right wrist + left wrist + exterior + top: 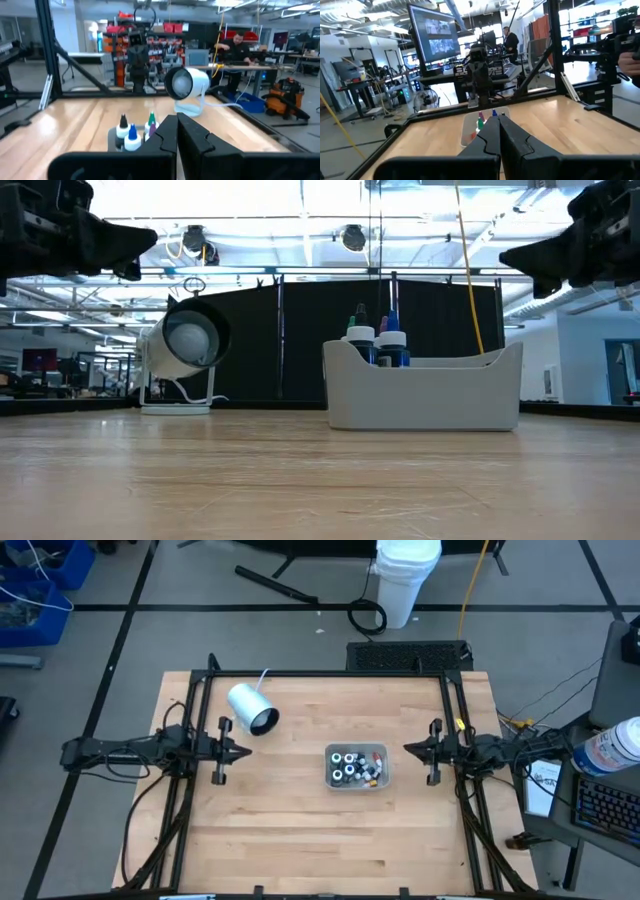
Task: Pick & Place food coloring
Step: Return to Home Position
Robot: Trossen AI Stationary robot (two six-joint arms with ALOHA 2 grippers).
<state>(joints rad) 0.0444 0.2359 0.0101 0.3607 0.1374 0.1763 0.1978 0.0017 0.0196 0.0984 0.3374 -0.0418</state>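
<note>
The left claw (238, 751) and the right claw (410, 749) are hanging over the table (300, 840), tips facing each other, both raised above the height of the bin's top edge. Each claw is holding nothing, and its two fingers are pressing together with no gap showing between them.

The little bottles (355, 766) are all sitting together inside the grey bin (356, 787). None is lying loose on the wood. The bin is lying straight ahead of the right claw, close in front of its tips and a touch off the line that joins the two claws. From the left claw it is also ahead, but well apart, so the right arm is plainly the nearer one. The bin's long side is running roughly along that same line from claw to claw.

About four of the bottles are standing upright, long axis vertical, with caps and coloured nozzles pointing up above the bin's wall. Several smaller ones are lying on their sides among them.

A big white cylinder (252, 708) is resting near the left claw, beside and slightly ahead of its tips, with its dark mouth turned toward the middle of the table.

Judging by this, the sorting is looking finished, and the arms are settling into their resting pose, which is asking nothing more of the bottles.
</note>
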